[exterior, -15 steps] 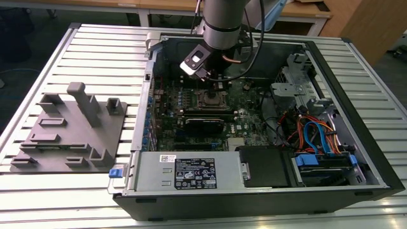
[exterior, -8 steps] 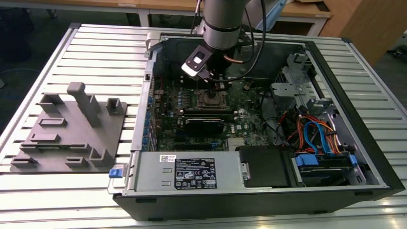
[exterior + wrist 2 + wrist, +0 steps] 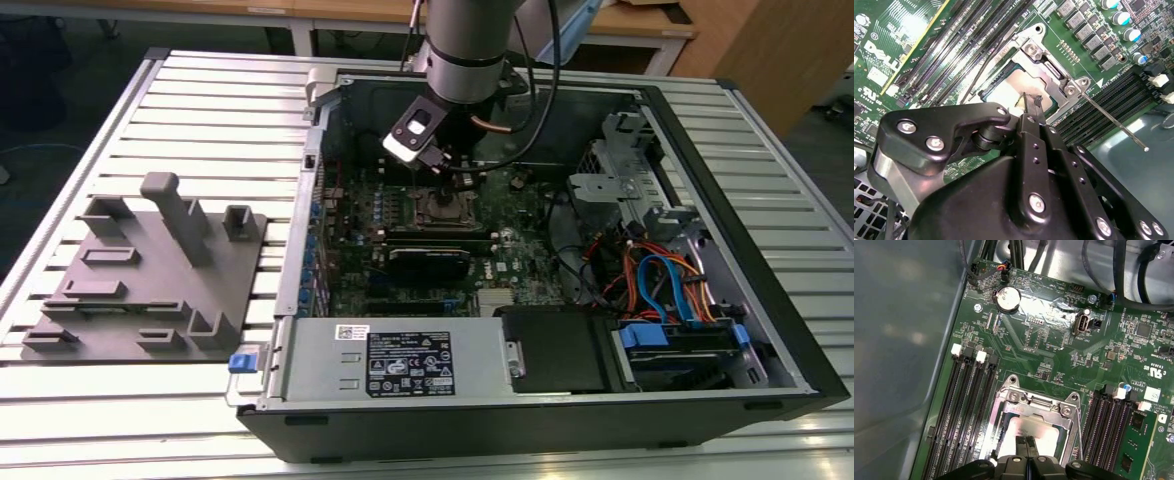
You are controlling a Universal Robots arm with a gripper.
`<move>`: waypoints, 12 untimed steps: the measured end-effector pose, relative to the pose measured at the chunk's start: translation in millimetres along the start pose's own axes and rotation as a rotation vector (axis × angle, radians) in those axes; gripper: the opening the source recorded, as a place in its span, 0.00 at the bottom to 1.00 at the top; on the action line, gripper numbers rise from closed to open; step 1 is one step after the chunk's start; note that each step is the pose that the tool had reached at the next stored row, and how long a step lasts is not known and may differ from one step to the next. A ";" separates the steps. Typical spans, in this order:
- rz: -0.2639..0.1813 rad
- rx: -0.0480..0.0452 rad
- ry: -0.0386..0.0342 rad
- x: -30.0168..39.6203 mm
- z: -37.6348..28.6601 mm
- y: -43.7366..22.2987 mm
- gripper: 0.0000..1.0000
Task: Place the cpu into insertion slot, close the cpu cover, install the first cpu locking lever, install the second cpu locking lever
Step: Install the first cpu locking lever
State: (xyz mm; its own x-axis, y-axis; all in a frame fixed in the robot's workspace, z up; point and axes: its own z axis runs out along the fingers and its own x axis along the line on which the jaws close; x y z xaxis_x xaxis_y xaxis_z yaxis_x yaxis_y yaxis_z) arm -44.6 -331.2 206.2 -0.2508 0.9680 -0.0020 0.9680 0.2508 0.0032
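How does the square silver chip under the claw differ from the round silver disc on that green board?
The cpu is square; the coin battery is round and smaller. The gripper is right at the cpu; the coin battery lies well apart from it. Both are flat, silvery, on the motherboard.

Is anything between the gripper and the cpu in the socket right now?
Nothing visible. The gripper hangs right over the cpu, whose silver top is bare in the cut-out of the cpu cover.

Black gripper (image 3: 1026,441), dull silver cpu (image 3: 1026,426), silvery cpu cover (image 3: 1056,412), green motherboard (image 3: 1054,340) with black slots (image 3: 966,405). Blue and orange cables (image 3: 661,285) at the exterior view's lower right, a grey fixture (image 3: 134,290) at its left on a pale ribbed table (image 3: 200,110).
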 end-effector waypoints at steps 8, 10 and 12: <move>0.000 0.0000 0.0000 0.0 0.0 0.0 0.10; -0.006 0.0000 0.0000 0.0 0.0 0.0 0.10; -0.028 -0.0001 0.0001 0.0 0.0 0.0 0.10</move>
State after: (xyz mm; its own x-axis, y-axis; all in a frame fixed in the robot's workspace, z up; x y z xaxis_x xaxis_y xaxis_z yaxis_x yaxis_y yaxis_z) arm -44.6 -331.2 206.2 -0.2779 0.9606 -0.0020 0.9606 0.2779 0.0032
